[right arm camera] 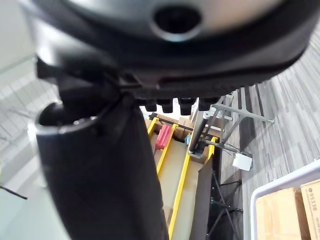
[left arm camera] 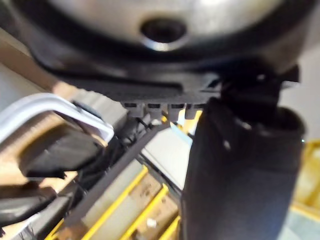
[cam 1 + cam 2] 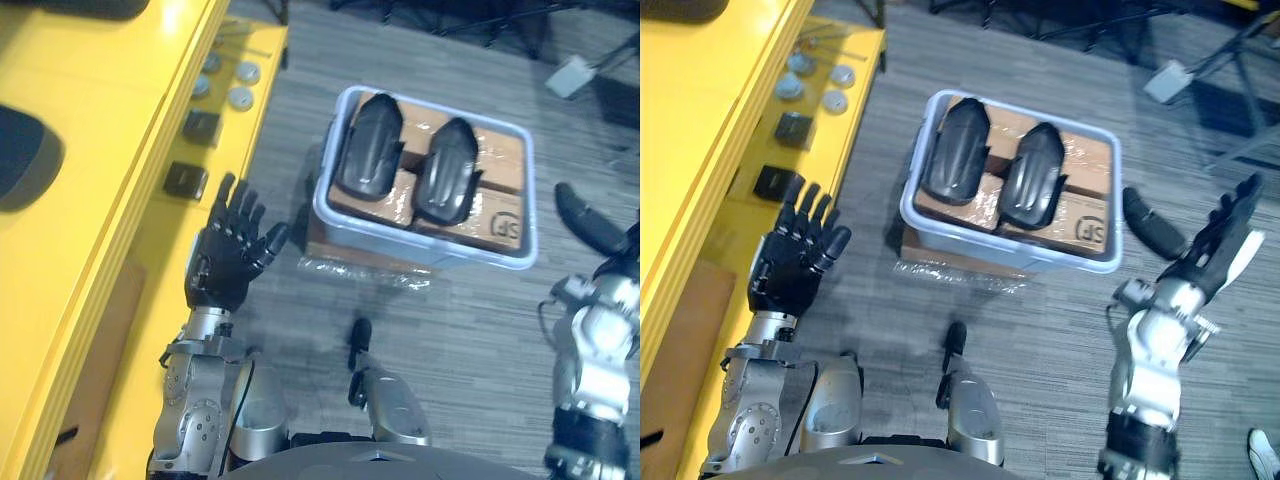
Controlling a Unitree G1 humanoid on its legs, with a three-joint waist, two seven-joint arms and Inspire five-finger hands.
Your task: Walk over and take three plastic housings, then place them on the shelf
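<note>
Left hand [image 3: 225, 262] spread between shelf [image 3: 90, 200] and bin [image 3: 322, 198] holding 2 housings [image 3: 368, 145].

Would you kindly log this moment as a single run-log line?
stage: pre-grasp | two housings: in bin, untouched | left hand: open, empty, beside shelf | right hand: open, empty, right of bin

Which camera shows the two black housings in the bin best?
The right eye view: both housings lie side by side on the cardboard in the bin, whole, unobstructed and near the middle. The left eye view shows much the same. The right wrist view catches a corner of the bin; the left wrist view is unclear.
</note>
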